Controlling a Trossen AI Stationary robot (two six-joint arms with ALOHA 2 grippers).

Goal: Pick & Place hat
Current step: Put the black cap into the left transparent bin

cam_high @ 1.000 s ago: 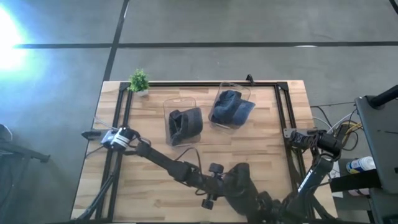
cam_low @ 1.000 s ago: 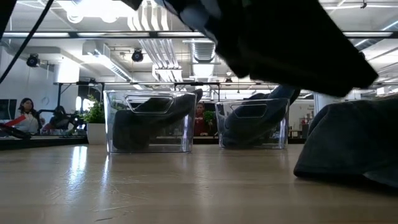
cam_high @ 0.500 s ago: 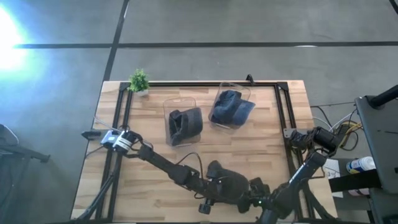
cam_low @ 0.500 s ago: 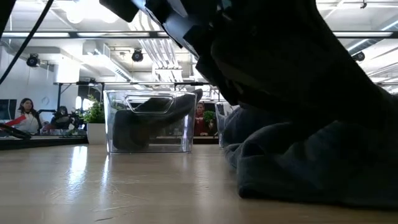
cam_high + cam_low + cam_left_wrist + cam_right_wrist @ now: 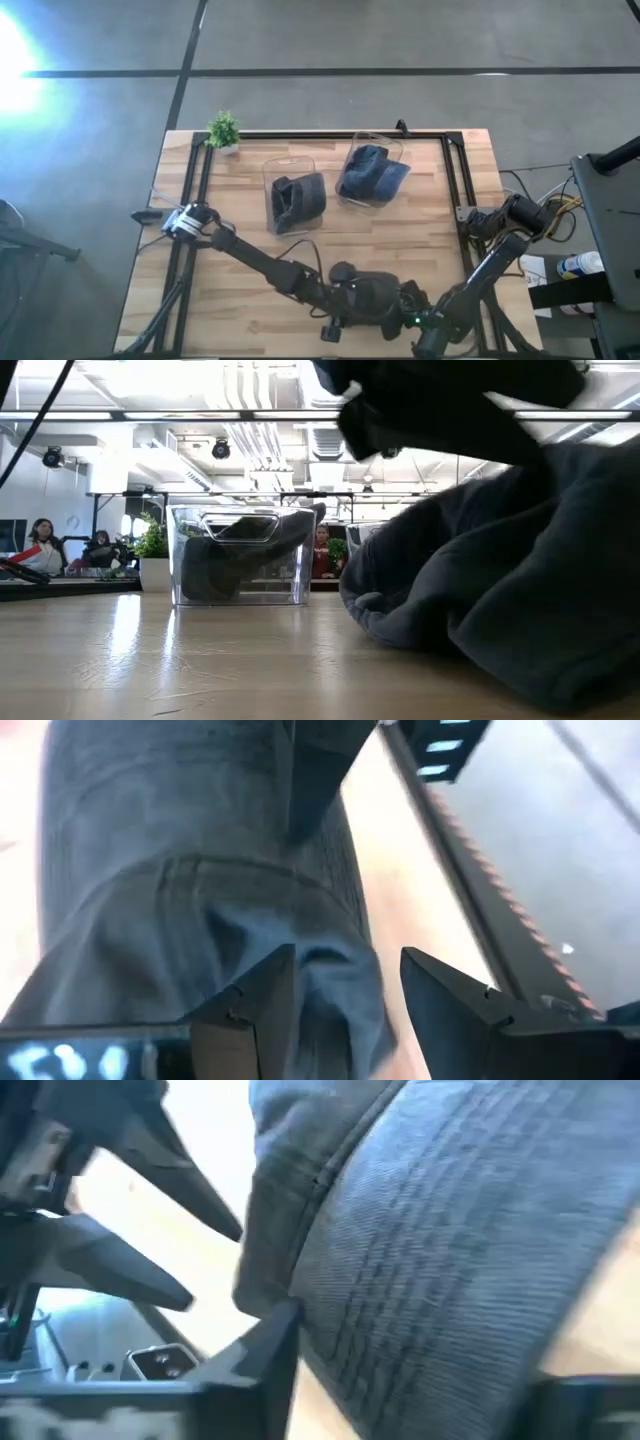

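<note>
A dark grey hat (image 5: 378,293) lies near the table's near edge, bunched up; in the low view the hat (image 5: 500,580) rests on its lower left edge (image 5: 400,635) while its right side stands high. My right gripper (image 5: 405,302) comes from the near right and is closing on the hat (image 5: 450,1230). My left gripper (image 5: 345,300) reaches in from the left and is open, its fingers (image 5: 250,1005) astride the hat's rim (image 5: 335,970). Two more dark hats sit in clear bins at the far side. My right gripper has the hat's ribbed body (image 5: 400,1310) between its two fingers (image 5: 265,1345). The cloth lies smooth in the gap. One side of the hat is raised and the other edge lies on the table.
Two clear bins (image 5: 293,200) (image 5: 372,172) stand at the far middle, each with a dark hat inside; one bin (image 5: 240,555) shows in the low view. A small potted plant (image 5: 223,129) stands at the far left corner. Black frame rails (image 5: 455,180) run along the table's sides.
The hat has slid along the table toward the left arm and bunched up. Its right side has risen while its lower edge has stayed on the wood. My right arm has swung in closer over the hat.
</note>
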